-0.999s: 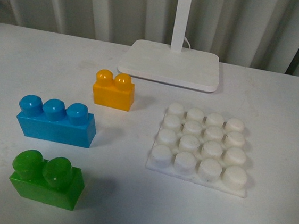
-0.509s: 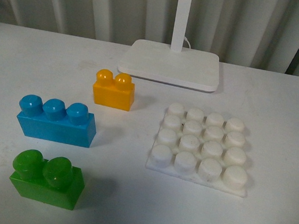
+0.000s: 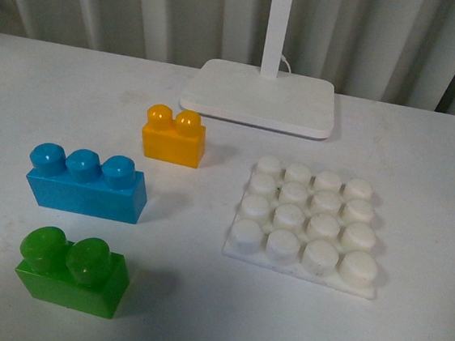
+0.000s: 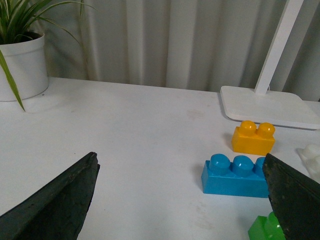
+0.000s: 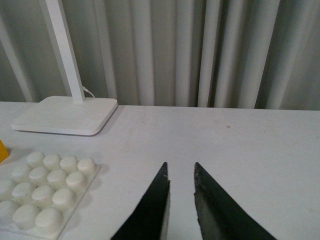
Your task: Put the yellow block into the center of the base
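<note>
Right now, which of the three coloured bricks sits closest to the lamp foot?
The yellow block, the two-stud brick just in front of the lamp foot. The blue brick has three studs and lies further forward; the green brick is farthest from the lamp.

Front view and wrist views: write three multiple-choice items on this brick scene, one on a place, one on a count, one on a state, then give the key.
1. Where does the yellow block stand?
A. on the base
B. on the table between the lamp foot and the blue brick
C. on top of the green brick

2. How many studs does the blue brick have?
A. two
B. three
C. four

3. How is the left tool set?
A. wide open, holding nothing
B. shut on the yellow block
C. shut on the green brick

Key: 1 B, the block sits on the bare table, nearer than the lamp foot, beyond the blue brick, clear of the base. 2 B, three round studs show in a row. 3 A, the left wrist view shows its fingers far apart with nothing held between them.
</note>
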Controlling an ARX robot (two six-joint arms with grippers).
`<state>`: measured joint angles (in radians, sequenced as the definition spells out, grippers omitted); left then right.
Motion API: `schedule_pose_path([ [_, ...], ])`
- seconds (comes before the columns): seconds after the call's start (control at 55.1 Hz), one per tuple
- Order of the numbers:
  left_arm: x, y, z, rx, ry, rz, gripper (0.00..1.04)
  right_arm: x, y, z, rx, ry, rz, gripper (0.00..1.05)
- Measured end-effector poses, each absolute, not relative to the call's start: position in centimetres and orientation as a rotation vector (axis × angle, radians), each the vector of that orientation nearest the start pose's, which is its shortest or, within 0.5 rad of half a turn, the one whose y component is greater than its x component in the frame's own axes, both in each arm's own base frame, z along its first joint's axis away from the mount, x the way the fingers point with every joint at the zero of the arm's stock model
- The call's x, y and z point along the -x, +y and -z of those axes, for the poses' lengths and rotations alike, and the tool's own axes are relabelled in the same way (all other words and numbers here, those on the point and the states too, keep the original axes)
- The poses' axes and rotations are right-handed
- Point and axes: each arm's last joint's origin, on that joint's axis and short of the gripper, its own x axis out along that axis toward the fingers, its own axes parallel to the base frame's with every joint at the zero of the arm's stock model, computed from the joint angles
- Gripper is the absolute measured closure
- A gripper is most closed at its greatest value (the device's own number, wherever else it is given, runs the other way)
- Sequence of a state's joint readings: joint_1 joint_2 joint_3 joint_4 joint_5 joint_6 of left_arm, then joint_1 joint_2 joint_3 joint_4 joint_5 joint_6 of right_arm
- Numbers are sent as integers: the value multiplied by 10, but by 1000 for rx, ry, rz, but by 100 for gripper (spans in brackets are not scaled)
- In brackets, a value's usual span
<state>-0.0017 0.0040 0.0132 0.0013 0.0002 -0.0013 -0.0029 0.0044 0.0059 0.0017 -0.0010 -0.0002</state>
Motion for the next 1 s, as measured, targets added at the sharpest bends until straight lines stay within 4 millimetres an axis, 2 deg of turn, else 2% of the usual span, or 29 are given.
schedule_pose_path([
  [0.182,-97,0,-168,2,-9,-2,6,-98,0,-165,0,-3,2,37],
  [0.272,-100,-1,-165,25,86,-86,6,-98,0,-165,0,-3,2,21],
  [0.363,-108,-2,-172,-3,122,-34,6,-98,0,-165,0,-3,1,7],
  [0.49,-135,7,-214,-129,112,80,6,-98,0,-165,0,-3,2,9],
  [0.563,-157,11,-237,-239,138,171,6,-98,0,-165,0,-3,2,9],
  [0.763,-220,9,-263,-482,342,469,6,-98,0,-165,0,-3,2,9],
  [0.89,-267,-6,-287,-653,413,640,6,-98,0,-165,0,-3,2,9],
  [0.999,-287,-22,-299,-761,449,767,6,-98,0,-165,0,-3,2,9],
])
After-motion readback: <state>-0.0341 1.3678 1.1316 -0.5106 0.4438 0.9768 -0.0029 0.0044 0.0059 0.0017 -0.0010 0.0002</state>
